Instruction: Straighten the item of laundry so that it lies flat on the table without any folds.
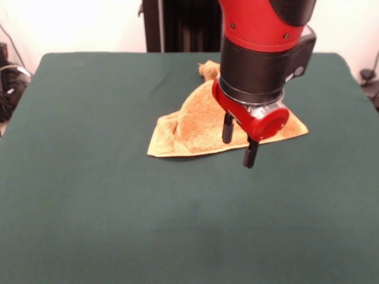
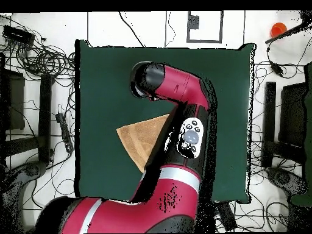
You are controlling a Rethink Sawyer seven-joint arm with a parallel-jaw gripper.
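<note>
You've got the towel [image 1: 201,121] in the far half of the table [image 1: 89,195], roughly centred between the left and right edges in the front view and well clear of all four of them. It isn't flat: it sits as a rough triangle, with a long straight edge facing the near side, one point toward the left, another toward the right, and a bunched, raised corner at the far end next to the arm's black collar. You can see a fold ridge running across the left part, with a smoother band along the near edge. The gripper [image 1: 239,143] hangs over bare table, just off the towel's near edge; both black fingers [image 1: 227,128] point down with a clear gap between them, so read it as open with nothing between them. The tips hover above the table and don't touch the towel. In the overhead view the arm [image 2: 183,91] covers the gripper completely and hides one side of the towel [image 2: 141,139], so you only see a tan wedge sticking out from under the arm, near the middle of the table [image 2: 103,73]. Rest of the green cloth looks smooth
</note>
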